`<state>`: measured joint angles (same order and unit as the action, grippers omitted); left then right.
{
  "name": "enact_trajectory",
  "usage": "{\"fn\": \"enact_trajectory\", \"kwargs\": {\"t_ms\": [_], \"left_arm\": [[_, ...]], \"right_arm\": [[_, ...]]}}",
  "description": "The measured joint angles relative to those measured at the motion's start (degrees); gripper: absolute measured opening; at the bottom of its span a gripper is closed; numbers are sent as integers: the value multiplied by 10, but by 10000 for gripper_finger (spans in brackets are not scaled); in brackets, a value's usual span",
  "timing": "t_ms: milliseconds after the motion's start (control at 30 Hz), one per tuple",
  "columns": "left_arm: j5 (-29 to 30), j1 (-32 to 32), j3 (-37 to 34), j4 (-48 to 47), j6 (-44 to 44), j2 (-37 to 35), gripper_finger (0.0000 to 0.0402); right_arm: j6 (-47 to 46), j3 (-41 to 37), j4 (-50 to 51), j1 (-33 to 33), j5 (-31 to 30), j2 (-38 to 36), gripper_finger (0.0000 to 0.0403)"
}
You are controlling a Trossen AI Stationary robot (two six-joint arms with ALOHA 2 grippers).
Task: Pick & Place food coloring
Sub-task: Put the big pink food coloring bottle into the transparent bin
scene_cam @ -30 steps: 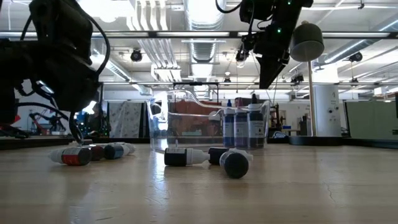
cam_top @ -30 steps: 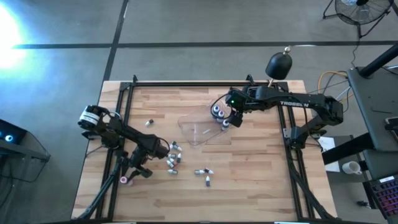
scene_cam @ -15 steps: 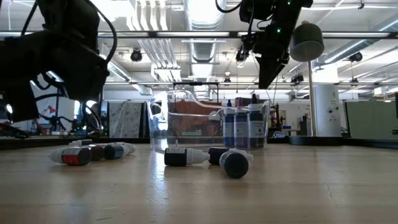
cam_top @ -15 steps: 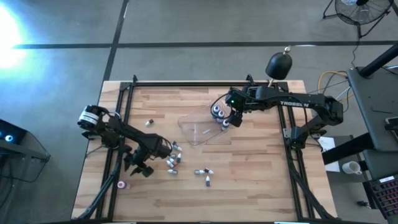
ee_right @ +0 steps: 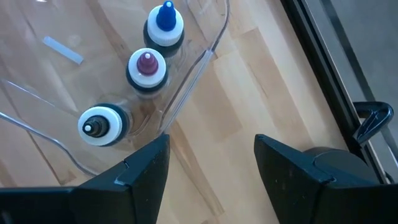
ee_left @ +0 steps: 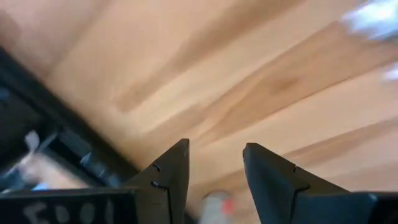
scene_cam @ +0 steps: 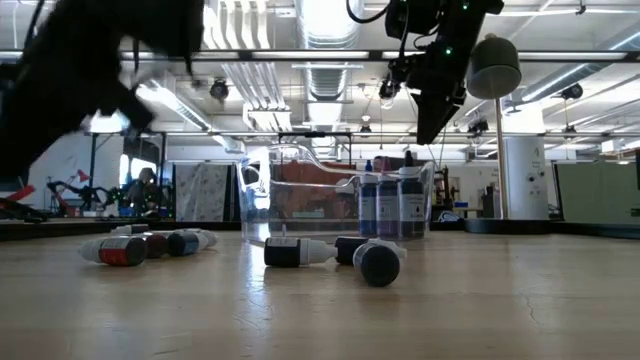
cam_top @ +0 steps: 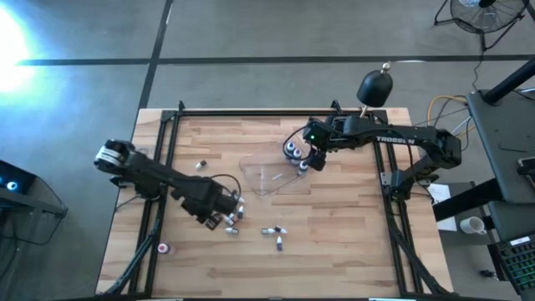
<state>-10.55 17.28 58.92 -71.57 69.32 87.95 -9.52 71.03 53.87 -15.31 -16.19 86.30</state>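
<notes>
Three food coloring bottles (ee_right: 147, 68) stand upright in the clear tray (cam_top: 266, 177). My right gripper (ee_right: 211, 155) hangs open above the tray's right rim. Loose bottles lie on their sides on the table: a cluster (cam_top: 237, 209), a group of three and one (cam_top: 201, 165) farther back. Another bottle (cam_top: 165, 248) sits by the left rail. My left gripper (cam_top: 221, 221) is above the table at the cluster's left edge, fingers apart, with bare wood between the tips (ee_left: 214, 155). My left gripper has a blurred white and red thing (ee_left: 214, 208) low between its fingers. I cannot tell whether the fingers touch it or whether it lies on the table below.
A black domed lamp (cam_top: 375, 86) stands at the table's far right edge. Black frame rails (cam_top: 159, 167) run along the table's sides. Bare wood lies along the near edge and at the right of the tray.
My left gripper has moved away from beside the lone bottle at the left rail. It has swung toward the table's right to the cluster of bottles, turning as it went. The lone bottle stays by the rail.
</notes>
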Motion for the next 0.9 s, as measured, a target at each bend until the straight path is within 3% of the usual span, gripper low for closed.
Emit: {"fn": "enact_trajectory", "kwargs": {"t_ms": [100, 200, 300, 500, 667, 900], "left_arm": [[65, 49, 42, 3, 97, -38, 126], [37, 91, 52, -2, 209, -68, 126], [5, 141, 57, 0, 251, -90, 126], [3, 220, 65, -6, 175, -113, 126], [67, 274, 65, -16, 120, -124, 126], [29, 320, 65, -15, 44, -124, 126]], "right_arm": [[-2, -2, 0, 0, 0, 0, 228], [-7, -4, 0, 0, 0, 0, 228], [-8, -4, -1, 0, 0, 0, 228], [-8, -4, -3, 0, 0, 0, 228], [-10, -4, -4, 0, 0, 0, 228], [13, -4, -4, 0, 2, 0, 228]]}}
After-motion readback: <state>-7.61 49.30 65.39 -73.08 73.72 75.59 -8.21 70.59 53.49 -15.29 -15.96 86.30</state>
